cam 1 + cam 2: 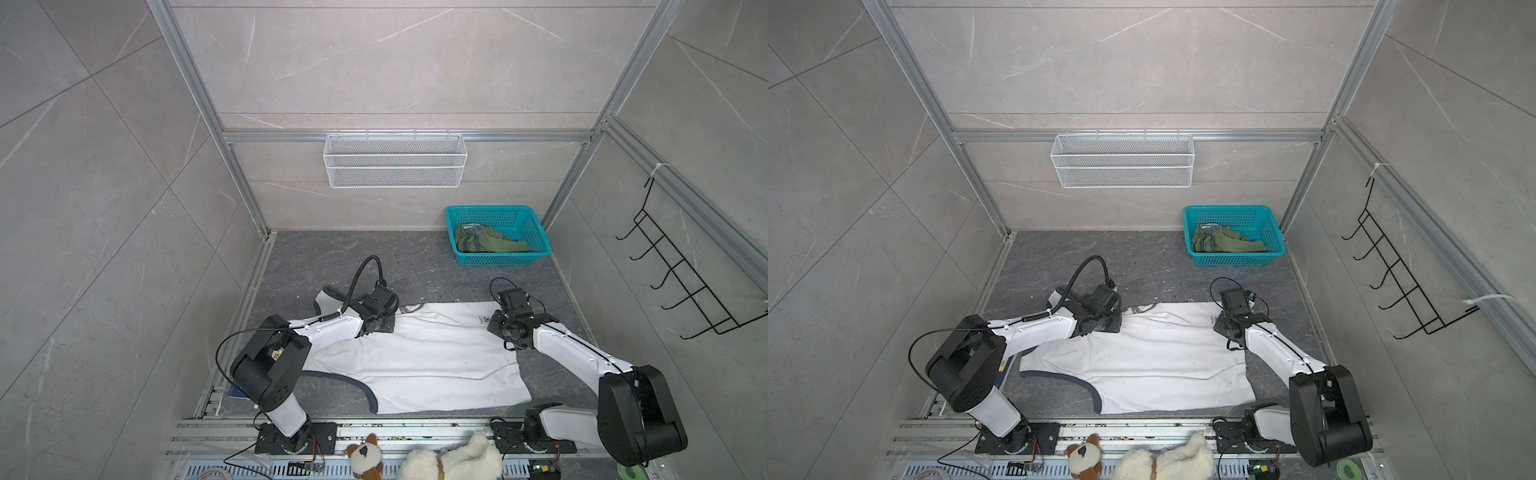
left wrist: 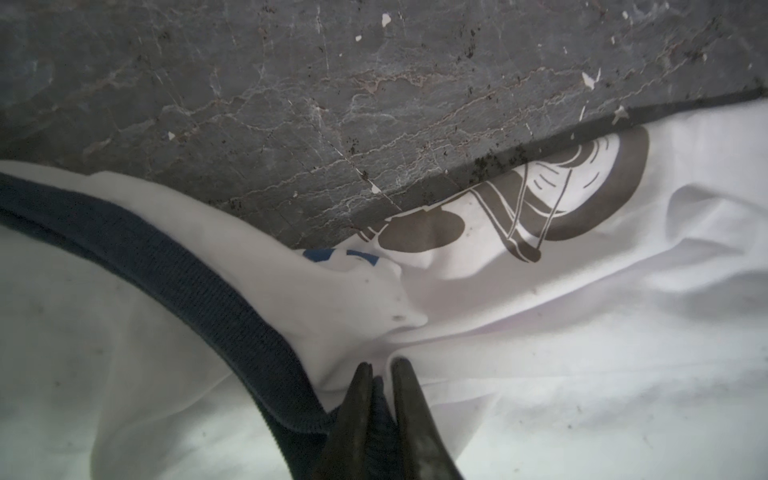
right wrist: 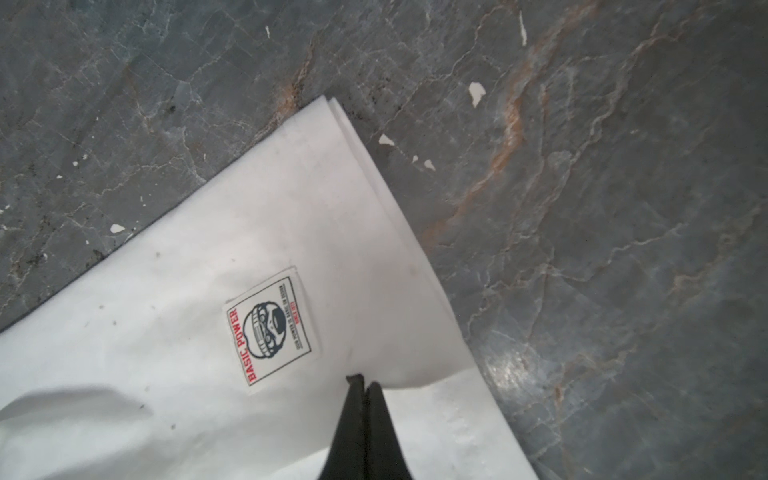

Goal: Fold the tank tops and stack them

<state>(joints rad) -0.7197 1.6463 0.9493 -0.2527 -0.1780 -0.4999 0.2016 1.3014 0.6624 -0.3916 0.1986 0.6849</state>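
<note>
I have the white tank top (image 1: 415, 361) spread on the dark stone bench (image 1: 374, 257) between the two arms, lying sideways, with its far long edge doubled over onto the body and its navy-trimmed armhole curving along the near left side. My left hand (image 2: 382, 370) is down on the cloth at the neck end; from the left wrist camera its two fingers stand slightly parted with what looks like the navy trim (image 2: 166, 266) in the gap, and I cannot tell whether they grip it. Just beyond the tips the cloth bunches into a small ridge, and a dark round print (image 2: 540, 199) lies at the folded edge against the bench. My right hand (image 3: 362, 380) is at the hem end with its fingers pressed together, the tips on the edge of the folded-over layer; I cannot tell whether any cloth is nipped between them. A small sewn label (image 3: 272, 330) reading BASIC POWER sits just beside those tips. The olive tank top (image 1: 490, 243) lies crumpled in the teal basket (image 1: 498, 259) at the far right corner of the bench, well apart from the white one
</note>
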